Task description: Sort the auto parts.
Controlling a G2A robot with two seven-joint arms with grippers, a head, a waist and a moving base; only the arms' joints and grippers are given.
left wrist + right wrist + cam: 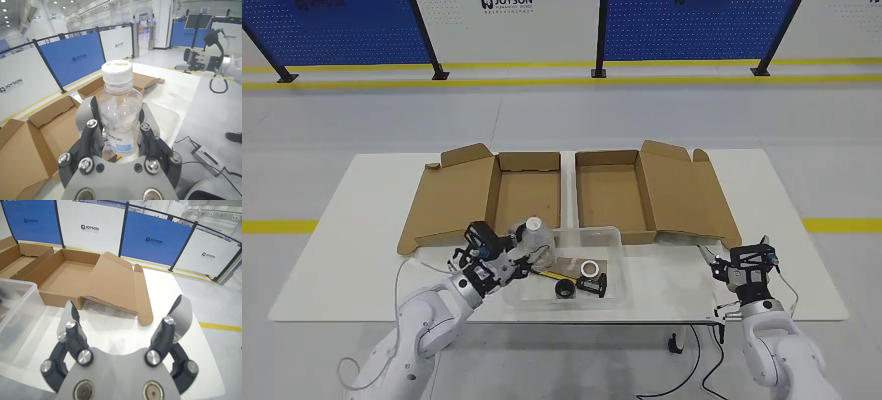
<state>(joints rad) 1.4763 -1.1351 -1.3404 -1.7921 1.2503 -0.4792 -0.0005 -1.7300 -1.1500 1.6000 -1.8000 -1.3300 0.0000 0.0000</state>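
Left gripper at lower left of the top view, jaws clamped around the clear white-capped bottle, at the clear bin's upper-left corner, just below the left cardboard box; right gripper lower right, jaws spread wide, holding nothing, over the white table.

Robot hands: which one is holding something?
The left gripper. It is shut on a clear bottle with a white cap, while the right gripper is open and holds nothing.
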